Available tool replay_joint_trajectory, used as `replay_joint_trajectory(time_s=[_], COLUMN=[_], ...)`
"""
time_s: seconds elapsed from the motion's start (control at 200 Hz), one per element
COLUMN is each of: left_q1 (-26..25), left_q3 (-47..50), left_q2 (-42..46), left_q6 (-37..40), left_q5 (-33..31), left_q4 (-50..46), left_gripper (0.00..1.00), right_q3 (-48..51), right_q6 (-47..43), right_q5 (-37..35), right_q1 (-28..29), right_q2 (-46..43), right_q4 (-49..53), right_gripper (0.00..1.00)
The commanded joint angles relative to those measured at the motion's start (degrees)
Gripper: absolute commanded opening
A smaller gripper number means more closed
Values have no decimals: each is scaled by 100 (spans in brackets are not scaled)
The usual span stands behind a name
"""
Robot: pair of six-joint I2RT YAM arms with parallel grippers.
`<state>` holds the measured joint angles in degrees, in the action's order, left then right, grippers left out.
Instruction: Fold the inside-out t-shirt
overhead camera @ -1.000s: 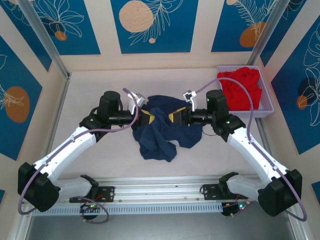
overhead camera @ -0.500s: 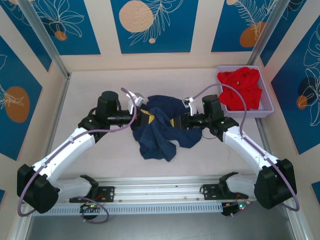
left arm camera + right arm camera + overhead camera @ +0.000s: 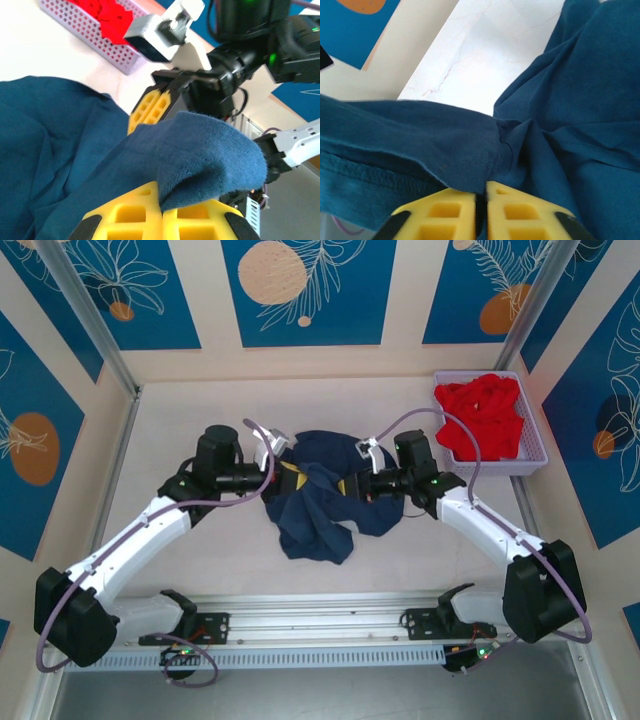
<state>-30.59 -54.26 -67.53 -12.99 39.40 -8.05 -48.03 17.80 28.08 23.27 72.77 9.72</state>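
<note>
Navy t-shirt (image 3: pixel 315 525) pinched in left gripper (image 3: pixel 160 192), right gripper (image 3: pixel 481 192).

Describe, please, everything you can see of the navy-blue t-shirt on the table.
The t-shirt is plain dark navy cloth, soft and knitted-looking, with a stitched hem visible in the right wrist view. It lies crumpled in a heap on the middle of the pale table, neither spread out nor folded. The left gripper and the right gripper are each shut on a fold of its upper part, facing each other closely.
</note>
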Motion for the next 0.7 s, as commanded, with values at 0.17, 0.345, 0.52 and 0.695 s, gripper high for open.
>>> replay_joint_trajectory(time_s=[0.17, 0.345, 0.52, 0.695], left_q1=[1, -26, -26, -26], left_q3=[623, 918, 930, 913], left_q2=[-444, -1033, -1547, -1943], left_q6=[289, 140, -93, -388], left_q5=[-494, -659, -842, -1000], left_q4=[-109, 354, 706, 1038], left_gripper=[3, 3, 9, 14], right_q3=[-962, -1158, -1296, -1231], right_q6=[288, 408, 357, 296], right_q5=[-792, -1060, -1167, -1350], right_q1=[-138, -147, -173, -190], right_q2=[417, 1047, 1647, 1902], right_q4=[1765, 2091, 2237, 2269], right_gripper=[0, 0, 0, 0])
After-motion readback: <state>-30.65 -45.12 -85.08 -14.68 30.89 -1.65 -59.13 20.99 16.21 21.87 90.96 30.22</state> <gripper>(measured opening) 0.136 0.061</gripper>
